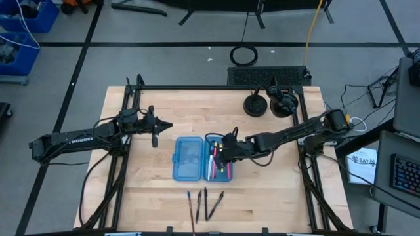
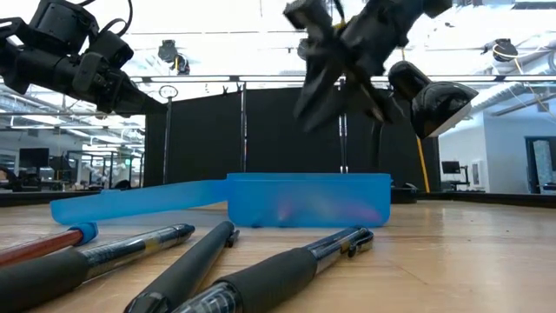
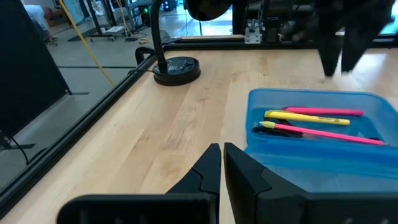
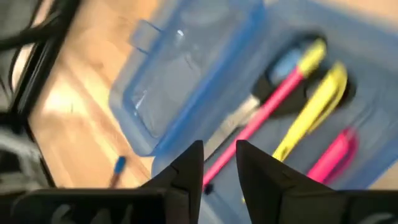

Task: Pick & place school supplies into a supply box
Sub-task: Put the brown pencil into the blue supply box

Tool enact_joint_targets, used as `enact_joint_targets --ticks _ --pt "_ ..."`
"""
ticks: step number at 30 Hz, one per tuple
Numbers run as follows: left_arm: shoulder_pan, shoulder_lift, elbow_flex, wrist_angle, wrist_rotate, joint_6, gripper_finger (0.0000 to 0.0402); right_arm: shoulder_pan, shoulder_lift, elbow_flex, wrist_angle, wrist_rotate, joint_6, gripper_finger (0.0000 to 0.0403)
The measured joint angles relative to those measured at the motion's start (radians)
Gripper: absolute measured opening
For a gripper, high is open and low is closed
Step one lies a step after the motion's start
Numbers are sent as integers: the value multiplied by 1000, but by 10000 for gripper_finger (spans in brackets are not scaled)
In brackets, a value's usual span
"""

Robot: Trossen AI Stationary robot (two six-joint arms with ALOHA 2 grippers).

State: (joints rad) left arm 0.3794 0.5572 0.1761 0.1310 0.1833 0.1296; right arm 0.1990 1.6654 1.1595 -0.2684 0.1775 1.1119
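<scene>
The blue supply box lies open on the table's middle, its lid half [image 1: 188, 159] beside its tray half [image 1: 222, 174]. In the tray [image 3: 298, 155] lie a yellow pen [image 3: 305, 116] and a pink pen [image 3: 329, 133]; the right wrist view shows them too, the pink pen [image 4: 267, 106] beside the yellow pen [image 4: 317, 106]. Several dark pens [image 1: 205, 203] lie loose near the front edge. My right gripper [image 1: 226, 148] hangs above the tray, open, with nothing between its fingers [image 4: 189, 168]. My left gripper [image 1: 157, 128] waits shut at the left, above the table.
A black round base stands at the far right of the table; it [image 3: 177, 68] carries a bent black stalk. Black frame rails [image 1: 131, 131] run along the table's left and right sides. Bare wood lies between box and loose pens [image 2: 261, 269].
</scene>
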Motion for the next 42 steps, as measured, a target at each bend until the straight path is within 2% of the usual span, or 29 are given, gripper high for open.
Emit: enact_joint_targets --ticks 2,5,7,10,12,15,21,24,28,35,38,42 --pt "0 0 0 0 0 13 26 19 -34 0 2 44 -165 78" --pt "0 0 0 0 0 25 26 66 -70 -12 13 176 -404 61" --pt "0 0 0 0 0 26 26 92 -85 -37 15 269 -491 42" --pt "0 0 0 0 -1 53 26 110 -102 -89 17 315 -581 9" --pt "0 0 0 0 -1 87 26 117 -109 -134 49 304 -653 6" --pt "0 0 0 0 9 103 26 119 -108 -214 135 233 -751 4" --pt "-1 0 0 56 112 -17 26 107 -136 -372 232 179 -810 1" --pt "-1 0 0 69 104 -53 26 110 -181 -486 410 152 -865 1" --pt "-55 -1 0 76 101 13 26 110 -289 -672 733 136 -930 1" --pt "-231 -9 27 89 -113 34 26 113 -528 -991 1092 148 -1012 0" --pt "-279 -9 31 112 -133 15 26 94 -627 -1068 1101 162 -997 0" --pt "-315 -9 31 132 -149 -57 26 82 -779 -1072 933 114 -988 0"
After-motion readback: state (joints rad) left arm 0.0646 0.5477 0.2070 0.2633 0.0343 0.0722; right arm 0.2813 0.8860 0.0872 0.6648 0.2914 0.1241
